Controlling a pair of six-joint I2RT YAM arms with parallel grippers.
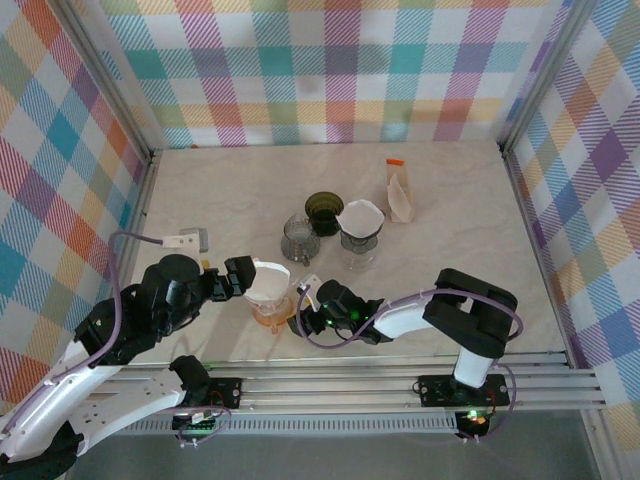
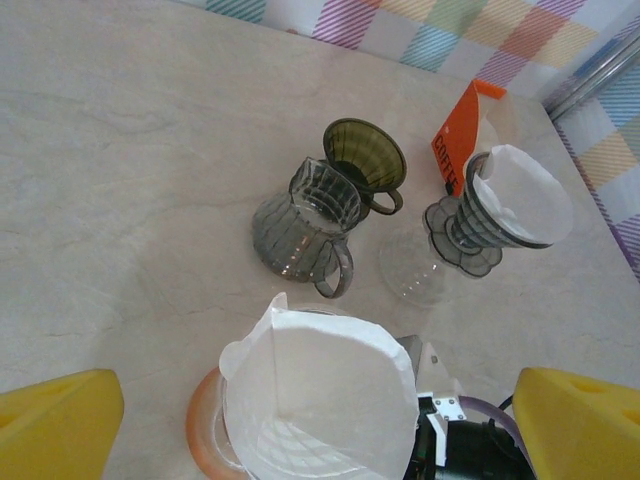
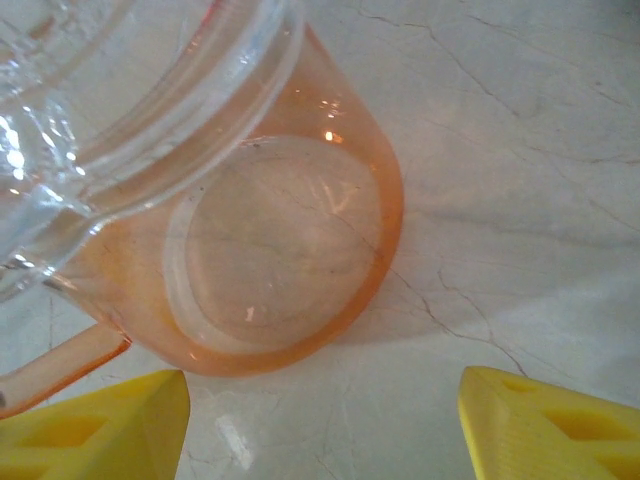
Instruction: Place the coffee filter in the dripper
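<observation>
The white paper coffee filter (image 2: 320,400) stands opened as a cone inside the clear dripper (image 2: 203,425) on an orange server, near the table's front (image 1: 270,290). My left gripper (image 2: 320,430) hangs over it, its yellow fingertips (image 2: 60,425) spread wide on either side and not touching the paper. In the top view the left gripper (image 1: 245,278) sits just left of the filter. My right gripper (image 3: 325,430) is low on the table, open, with the orange server (image 3: 280,250) just ahead of its fingers and nothing between them. It lies right of the dripper (image 1: 308,300).
Behind the dripper stand a grey glass server (image 1: 299,238), a dark green dripper (image 1: 324,212) and a striped dripper holding a filter (image 1: 360,225) on a clear carafe. An orange filter packet (image 1: 400,192) stands at the back right. Checked walls enclose the table.
</observation>
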